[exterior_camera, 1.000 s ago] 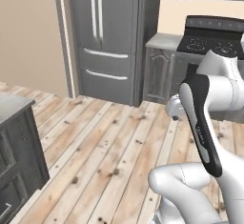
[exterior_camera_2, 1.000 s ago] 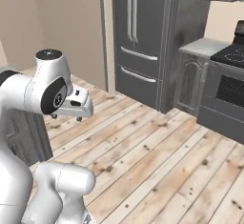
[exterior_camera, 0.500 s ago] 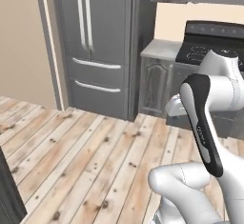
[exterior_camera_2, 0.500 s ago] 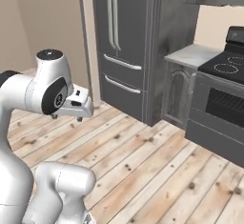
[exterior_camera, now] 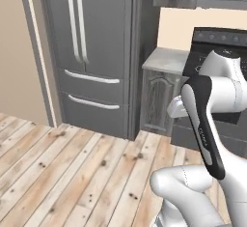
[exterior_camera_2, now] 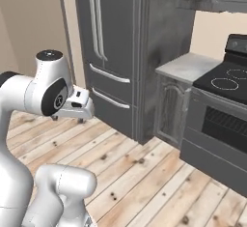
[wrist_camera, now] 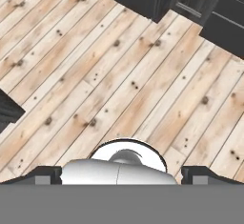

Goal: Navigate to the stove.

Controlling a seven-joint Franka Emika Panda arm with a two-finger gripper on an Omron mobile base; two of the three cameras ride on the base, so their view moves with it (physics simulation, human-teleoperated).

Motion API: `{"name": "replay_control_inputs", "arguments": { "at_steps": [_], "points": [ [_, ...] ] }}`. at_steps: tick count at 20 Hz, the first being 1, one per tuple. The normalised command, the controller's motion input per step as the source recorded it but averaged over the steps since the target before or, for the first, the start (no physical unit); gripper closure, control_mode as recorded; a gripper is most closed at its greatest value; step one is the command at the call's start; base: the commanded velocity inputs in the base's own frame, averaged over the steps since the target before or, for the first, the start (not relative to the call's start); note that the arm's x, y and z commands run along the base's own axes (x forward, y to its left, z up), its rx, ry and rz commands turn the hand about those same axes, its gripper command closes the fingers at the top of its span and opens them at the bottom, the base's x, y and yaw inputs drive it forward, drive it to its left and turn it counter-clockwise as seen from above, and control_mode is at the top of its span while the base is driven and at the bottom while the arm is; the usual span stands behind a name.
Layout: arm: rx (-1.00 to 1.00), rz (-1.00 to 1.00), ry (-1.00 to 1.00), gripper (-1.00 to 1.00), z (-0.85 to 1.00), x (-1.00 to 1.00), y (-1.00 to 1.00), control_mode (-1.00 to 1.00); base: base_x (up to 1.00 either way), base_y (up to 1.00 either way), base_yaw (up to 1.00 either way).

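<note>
Pincer tips (wrist_camera: 122,175) sit low in the hand view, one dark tip at each side, far apart, with nothing between them. So the pincer is wide open and holds nothing. It points down at the wooden floor (wrist_camera: 109,70).

In the right base view the stove (exterior_camera_2: 219,124) stands at the right side of the room. It is big and dark grey. Its black top has white rings, and its front has an oven door with a window. The stove is well apart from the pincer, ahead of the robot and off to its right. In the left base view the stove (exterior_camera: 212,42) peeks out behind the white arm (exterior_camera: 212,100), which covers most of it.

Just beside the stove, on its left, is a small grey cabinet (exterior_camera_2: 172,105) with a pale stone top. Next to that cabinet stands the tall grey fridge (exterior_camera_2: 125,52) with two long handles and two drawers below. A tan wall (exterior_camera_2: 29,33) is to the left of the fridge. Light wood planks with dark knots cover the floor between the robot and the stove.
</note>
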Motion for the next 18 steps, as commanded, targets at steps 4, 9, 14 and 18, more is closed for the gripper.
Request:
{"name": "replay_control_inputs", "arguments": {
  "at_steps": [4,9,14,18],
  "points": [
    [0.0,0.0,0.0,-1.0,0.0,0.0,0.0,1.0,1.0,-0.12,-0.14],
    [0.0,0.0,0.0,-1.0,0.0,0.0,0.0,1.0,1.0,-0.09,-0.2],
    [0.0,0.0,0.0,-1.0,0.0,0.0,0.0,1.0,1.0,-0.27,-0.32],
    [0.0,0.0,0.0,-1.0,0.0,0.0,0.0,1.0,0.56,-0.66,-0.52]
  ]
}}
